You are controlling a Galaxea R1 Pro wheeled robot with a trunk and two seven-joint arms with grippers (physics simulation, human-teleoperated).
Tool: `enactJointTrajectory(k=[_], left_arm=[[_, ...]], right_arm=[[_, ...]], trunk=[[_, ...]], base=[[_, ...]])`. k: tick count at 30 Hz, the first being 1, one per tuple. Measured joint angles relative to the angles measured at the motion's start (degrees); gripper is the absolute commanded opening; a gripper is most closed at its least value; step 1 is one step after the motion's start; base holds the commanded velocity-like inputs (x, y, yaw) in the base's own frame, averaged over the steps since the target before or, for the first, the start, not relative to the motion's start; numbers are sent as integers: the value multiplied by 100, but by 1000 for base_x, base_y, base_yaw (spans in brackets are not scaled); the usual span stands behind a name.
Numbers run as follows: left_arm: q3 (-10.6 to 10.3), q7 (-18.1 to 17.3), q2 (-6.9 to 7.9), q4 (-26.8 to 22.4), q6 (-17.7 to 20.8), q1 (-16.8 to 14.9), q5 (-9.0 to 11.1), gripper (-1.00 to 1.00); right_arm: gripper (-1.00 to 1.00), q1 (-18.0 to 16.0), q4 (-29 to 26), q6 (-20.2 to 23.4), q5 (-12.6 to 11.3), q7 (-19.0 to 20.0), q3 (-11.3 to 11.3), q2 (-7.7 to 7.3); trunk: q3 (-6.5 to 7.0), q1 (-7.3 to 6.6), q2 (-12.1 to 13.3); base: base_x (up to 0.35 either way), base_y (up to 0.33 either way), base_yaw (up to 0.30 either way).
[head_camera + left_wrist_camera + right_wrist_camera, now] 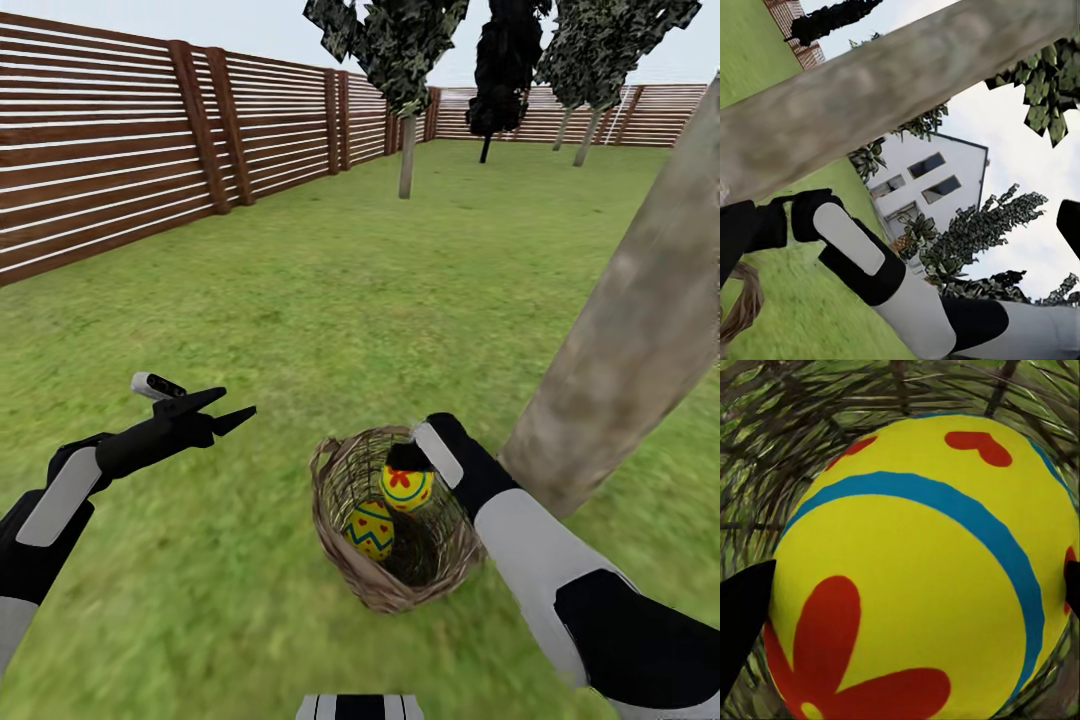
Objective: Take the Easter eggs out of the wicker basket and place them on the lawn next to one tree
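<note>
The wicker basket [345, 560] stands on the lawn [300, 300] just left of a thick pale tree [620, 340] trunk. Two yellow Easter eggs show inside it. One egg [371, 530] with a blue zigzag lies low. The other egg [408, 490], with a red flower mark, sits higher near the far rim. My right gripper [404, 465] reaches down into the basket onto this upper egg [922, 577]. In the right wrist view its black fingertips [739, 622] press against the egg's two sides. My left gripper [235, 402] hangs open over the grass, well left of the basket.
A brown slat fence [110, 150] runs along the left and the back. Dark thin-trunked trees [405, 150] stand far off on the grass. The left wrist view shows the pale trunk [892, 90], my right forearm [862, 255] and a white house [937, 180].
</note>
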Motion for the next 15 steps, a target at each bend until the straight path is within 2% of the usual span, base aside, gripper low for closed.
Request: enactJointTrajectory(k=[2,3,6,7,9,10,11,12,13,15], left_arm=[[-5,0,-2,-3,-1,-1,0,100],[-6,1,-2,-4,2,1,0,100],[-1,0,-2,1,4,1,0,100],[1,1,-2,9,5,1,-1,100],[2,1,-9,20,5,-1,-7,100],[2,4,-14,21,6,0,-7,100],[2,6,-20,21,6,0,-8,100],[2,8,-25,21,6,0,-8,100],[2,8,-28,36,6,0,-9,100],[2,4,-28,50,6,0,-8,100]], right_arm=[[-100,9,-547,373,-339,1,6,-151],[-100,35,-839,449,-390,1,3,-282],[-100,53,-1032,470,-441,2,-16,-407],[-100,53,-1043,476,-524,2,-59,-449],[-100,54,-1071,535,-1139,2,-189,-627],[-100,53,-1201,605,-1605,-8,-212,-761],[-100,55,-1431,634,-2013,-7,-223,-856],[-100,75,-1726,645,-2255,-7,-223,-917],[-100,156,-2098,650,-2378,-5,-217,-947],[-100,385,-2757,651,-2429,0,-211,-953]], trunk=[[44,-5,3],[66,-8,4],[133,-15,8],[155,-17,10],[199,-23,12],[221,-25,14],[244,-28,15],[266,-31,16],[288,-32,17],[332,-35,20]], base=[[0,0,0],[0,0,0],[0,0,0],[0,0,0],[0,0,0],[0,0,0],[0,0,0],[-104,0,0],[-215,15,0],[-307,80,0]])
